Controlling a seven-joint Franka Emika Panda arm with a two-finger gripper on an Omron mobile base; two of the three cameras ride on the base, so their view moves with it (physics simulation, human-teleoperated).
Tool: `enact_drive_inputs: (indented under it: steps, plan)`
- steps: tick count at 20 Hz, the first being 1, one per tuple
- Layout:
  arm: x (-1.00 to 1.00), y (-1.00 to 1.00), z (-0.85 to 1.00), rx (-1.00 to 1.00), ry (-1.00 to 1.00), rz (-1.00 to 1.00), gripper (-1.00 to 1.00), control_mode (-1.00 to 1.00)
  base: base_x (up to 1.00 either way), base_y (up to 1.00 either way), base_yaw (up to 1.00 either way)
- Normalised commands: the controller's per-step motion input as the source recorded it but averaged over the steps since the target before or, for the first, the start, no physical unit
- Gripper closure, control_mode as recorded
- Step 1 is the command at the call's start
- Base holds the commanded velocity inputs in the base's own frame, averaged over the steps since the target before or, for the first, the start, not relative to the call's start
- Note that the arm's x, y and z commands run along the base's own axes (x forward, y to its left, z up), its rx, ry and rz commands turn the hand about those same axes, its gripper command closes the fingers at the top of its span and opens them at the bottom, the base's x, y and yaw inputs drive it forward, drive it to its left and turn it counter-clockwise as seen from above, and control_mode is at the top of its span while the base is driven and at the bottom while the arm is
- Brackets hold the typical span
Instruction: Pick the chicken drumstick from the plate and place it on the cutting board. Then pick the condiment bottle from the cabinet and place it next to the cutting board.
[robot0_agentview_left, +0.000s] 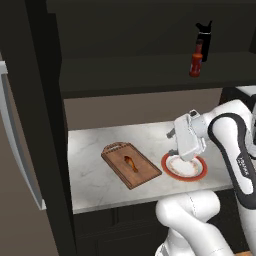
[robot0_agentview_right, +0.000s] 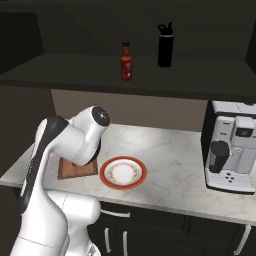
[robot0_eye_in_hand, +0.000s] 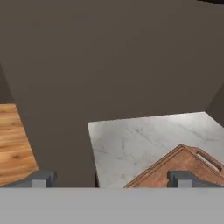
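Observation:
The small orange-brown chicken drumstick (robot0_agentview_left: 130, 162) lies on the brown cutting board (robot0_agentview_left: 131, 165) (robot0_agentview_right: 75, 170) (robot0_eye_in_hand: 183, 162), left of the red-rimmed plate (robot0_agentview_left: 185, 178) (robot0_agentview_right: 122, 186). My gripper (robot0_agentview_left: 172, 143) (robot0_eye_in_hand: 113, 179) hangs open above the counter between board and plate. It faces left toward the board's handle end and holds nothing. The red condiment bottle (robot0_agentview_left: 196, 62) (robot0_agentview_right: 126, 62) stands upright on the shelf of the dark cabinet (robot0_agentview_left: 150, 70) (robot0_agentview_right: 75, 70). In the right base view my arm covers most of the board.
A taller black bottle (robot0_agentview_left: 203, 40) (robot0_agentview_right: 165, 45) stands on the shelf just behind and right of the red one. A coffee machine (robot0_agentview_right: 232, 150) occupies the marble counter's (robot0_agentview_left: 95, 155) right end. A dark upright panel (robot0_agentview_left: 45, 125) bounds the left.

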Motion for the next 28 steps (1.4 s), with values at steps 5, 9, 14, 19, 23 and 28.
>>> enact_drive_inputs:
  steps: [5,9,14,19,23,28]
  plan:
    - [-0.36,-0.18,0.19,0.09,-0.08,0.11,-1.0,-1.0,0.0,0.0,0.0]
    - [-0.29,-0.12,0.17,0.06,-0.06,0.08,-1.0,-1.0,0.0,0.0,0.0]
    - [-0.13,-0.08,0.2,0.04,-0.01,0.04,-1.0,-1.0,0.0,0.0,0.0]
    - [-0.02,-0.11,0.27,0.08,0.0,0.02,-1.0,-1.0,0.0,0.0,0.0]
    - [0.0,-0.15,0.32,0.12,0.0,0.0,-1.0,-1.0,0.0,0.0,0.0]
    - [0.0,-0.14,0.34,0.13,0.0,0.0,-1.0,-1.0,0.0,0.0,0.0]
